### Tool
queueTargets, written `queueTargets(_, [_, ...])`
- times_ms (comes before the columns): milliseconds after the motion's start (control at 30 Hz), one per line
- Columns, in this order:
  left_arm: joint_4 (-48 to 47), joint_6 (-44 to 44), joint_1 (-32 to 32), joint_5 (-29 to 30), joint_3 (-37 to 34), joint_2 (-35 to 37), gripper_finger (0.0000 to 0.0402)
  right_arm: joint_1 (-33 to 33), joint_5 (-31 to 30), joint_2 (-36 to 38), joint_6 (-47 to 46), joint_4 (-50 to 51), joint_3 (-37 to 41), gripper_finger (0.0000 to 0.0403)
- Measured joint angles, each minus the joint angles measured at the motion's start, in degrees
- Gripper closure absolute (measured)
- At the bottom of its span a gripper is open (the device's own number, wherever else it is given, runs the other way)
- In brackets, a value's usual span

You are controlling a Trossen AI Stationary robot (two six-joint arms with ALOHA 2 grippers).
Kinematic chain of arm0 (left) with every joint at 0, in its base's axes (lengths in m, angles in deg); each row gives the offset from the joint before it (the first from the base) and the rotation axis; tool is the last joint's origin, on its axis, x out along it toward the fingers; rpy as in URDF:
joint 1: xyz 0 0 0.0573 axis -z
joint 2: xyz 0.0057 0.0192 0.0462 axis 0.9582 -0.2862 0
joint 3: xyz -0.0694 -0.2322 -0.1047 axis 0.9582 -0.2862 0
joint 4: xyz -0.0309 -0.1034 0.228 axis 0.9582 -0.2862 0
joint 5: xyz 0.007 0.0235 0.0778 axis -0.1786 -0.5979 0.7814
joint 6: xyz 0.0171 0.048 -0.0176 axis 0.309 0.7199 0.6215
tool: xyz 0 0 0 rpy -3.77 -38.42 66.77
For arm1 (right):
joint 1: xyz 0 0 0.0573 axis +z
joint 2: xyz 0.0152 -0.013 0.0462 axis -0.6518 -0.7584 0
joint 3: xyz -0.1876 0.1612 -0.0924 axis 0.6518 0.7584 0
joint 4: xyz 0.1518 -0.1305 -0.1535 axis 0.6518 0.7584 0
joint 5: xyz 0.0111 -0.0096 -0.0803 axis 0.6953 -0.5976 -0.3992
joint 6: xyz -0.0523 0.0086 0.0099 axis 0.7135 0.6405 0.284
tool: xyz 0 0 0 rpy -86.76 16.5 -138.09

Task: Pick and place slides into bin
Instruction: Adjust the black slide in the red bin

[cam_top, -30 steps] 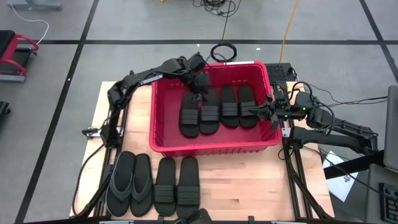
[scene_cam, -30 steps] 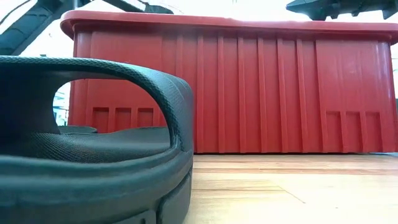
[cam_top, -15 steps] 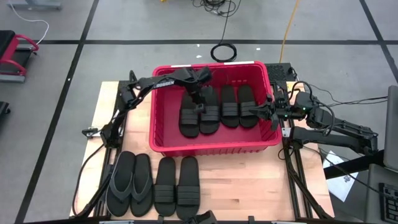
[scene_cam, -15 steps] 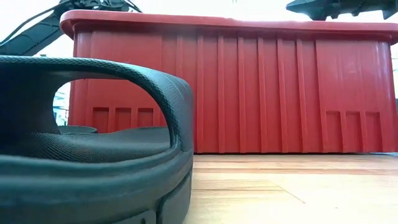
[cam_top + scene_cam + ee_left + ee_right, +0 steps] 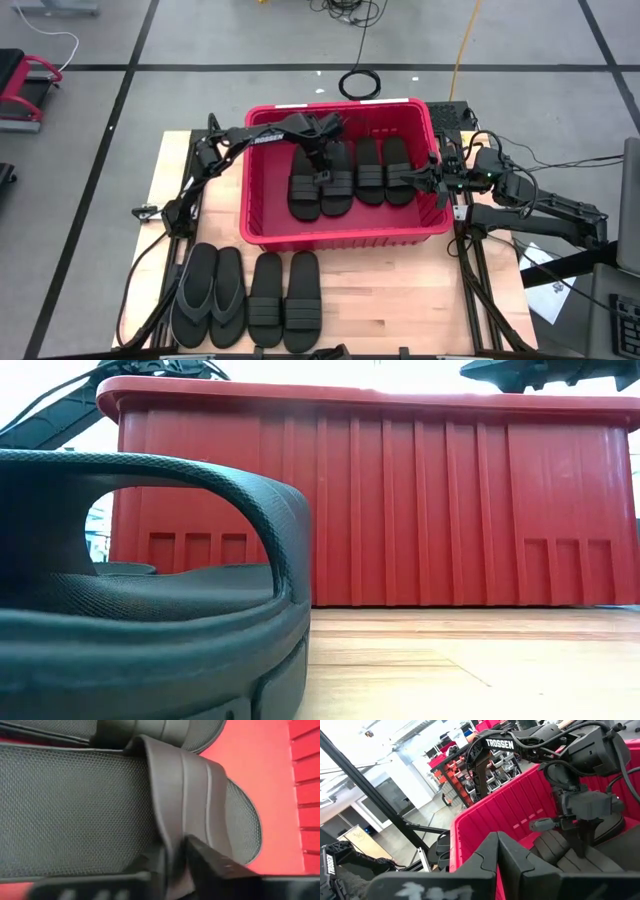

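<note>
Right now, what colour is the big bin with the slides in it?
Red. The bin shows best in the high view.

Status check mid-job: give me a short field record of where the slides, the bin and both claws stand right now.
Bin: red bin, mid-table
Slides in bin: four, side by side
Slides on table: four in front of the bin; two thong flip-flops, two strapped slides
Left claw: inside the bin, fingers astride the strap of a slide
Right claw: shut, over the bin's right side, holding nothing
</note>
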Motion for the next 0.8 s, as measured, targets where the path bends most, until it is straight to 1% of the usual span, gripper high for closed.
queueTargets(67, [-0.17,-0.44,-0.27,-0.47,0.02,0.0,0.0381,0.01,0.0,0.0,0.03,0.0,0.0,0.0403])
queueTargets(100, [-0.21,-0.98,-0.44,-0.71,0.02,0.0,0.0389,0.01,0.0,0.0,0.04,0.0,0.0,0.0403])
queueTargets(267, [-0.22,-1.22,-0.58,-0.71,0.02,0.0,0.0381,0.01,0.0,0.0,0.18,0.0,0.0,0.0403])
queueTargets(433, [0.09,-2.15,-1.0,-0.81,-0.02,-0.02,0.0396,0.0,0.02,0.0,0.97,0.0,0.0,0.0403])
queueTargets(733, [0.07,-2.32,-1.5,-1.0,-0.11,-0.09,0.0389,0.02,0.02,0.0,1.25,0.0,0.0,0.0403])
queueTargets(800, [0.07,-1.85,-1.52,-0.97,-0.13,-0.07,0.038,0.01,0.02,0.0,1.27,0.0,0.0,0.0403])
